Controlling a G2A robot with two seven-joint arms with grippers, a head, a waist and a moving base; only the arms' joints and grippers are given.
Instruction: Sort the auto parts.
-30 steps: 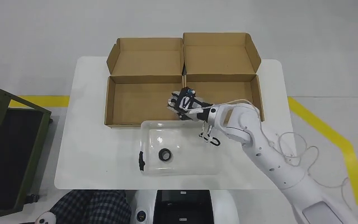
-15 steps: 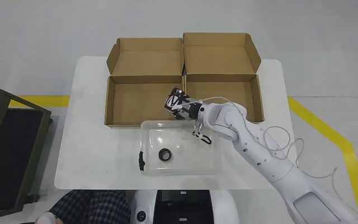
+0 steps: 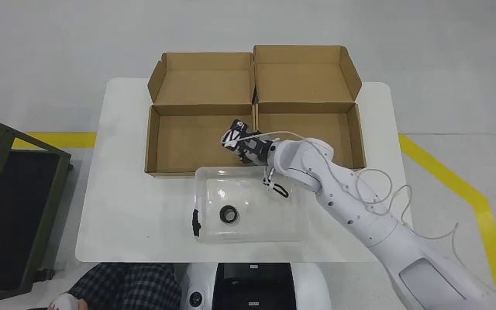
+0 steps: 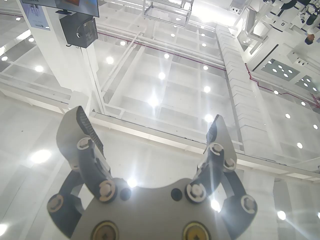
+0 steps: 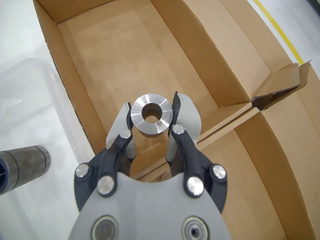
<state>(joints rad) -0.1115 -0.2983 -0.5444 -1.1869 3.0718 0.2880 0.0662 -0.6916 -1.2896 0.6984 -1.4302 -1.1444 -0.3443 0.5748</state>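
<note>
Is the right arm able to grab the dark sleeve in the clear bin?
Probably not yet: the right tool is shut on a metal bushing over a cardboard box. The dark sleeve lies uncovered in the open bin.

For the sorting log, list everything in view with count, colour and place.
table: 1, white, holds the boxes and bin
cardboard boxes: 2, brown, open, side by side at the table's far side
bin: 1, clear, on the table in front of the boxes
sleeve: 1, dark, inside the bin
bushing: 1, silver, held above one box
crate: 1, dark green, on the floor beside the table
right pincer: 1, shut on the bushing
left pincer: 1, open, pointing at the ceiling
</note>
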